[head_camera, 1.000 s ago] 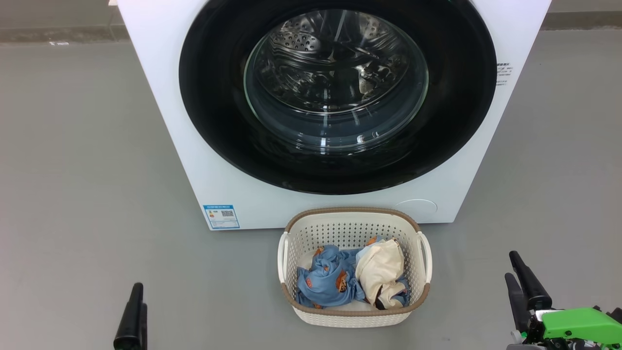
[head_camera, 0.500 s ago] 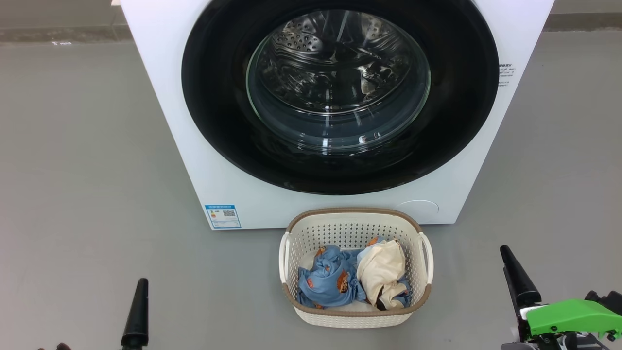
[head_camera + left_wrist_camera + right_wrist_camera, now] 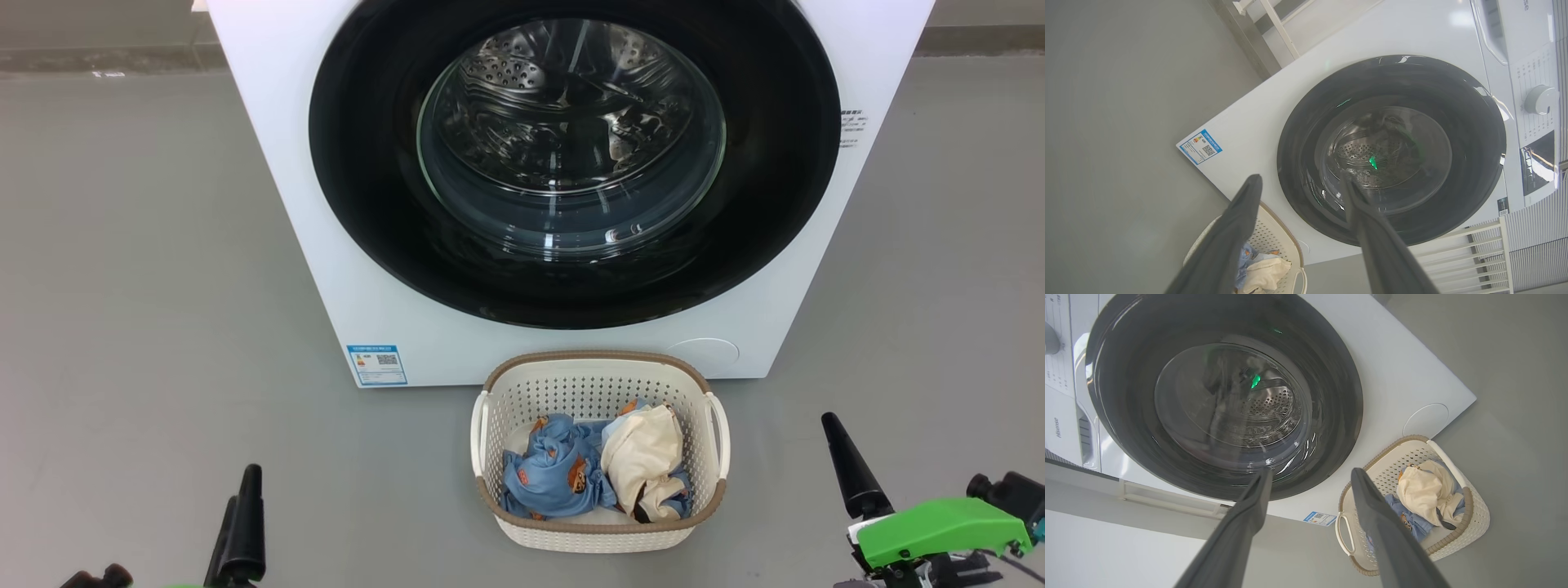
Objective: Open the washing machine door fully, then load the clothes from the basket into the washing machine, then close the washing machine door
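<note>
I'm seeing the washing machine door (image 3: 571, 163) sitting shut on the washing machine (image 3: 392, 343), the basket (image 3: 600, 535) standing on the floor (image 3: 147, 245) just before it, holding the clothes (image 3: 571, 474). The right wrist view is giving me "Hisense" lettering (image 3: 1058, 428), the left wrist view a dial (image 3: 1540, 99). The left pincer (image 3: 1300, 181) and right pincer (image 3: 1311, 473) are gaping wide, gripping nothing.

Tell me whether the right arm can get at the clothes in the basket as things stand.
Probably yes. The basket is open-topped on the floor, the clothes lie uncovered inside, and the right gripper hangs open to its right with only floor between.
</note>
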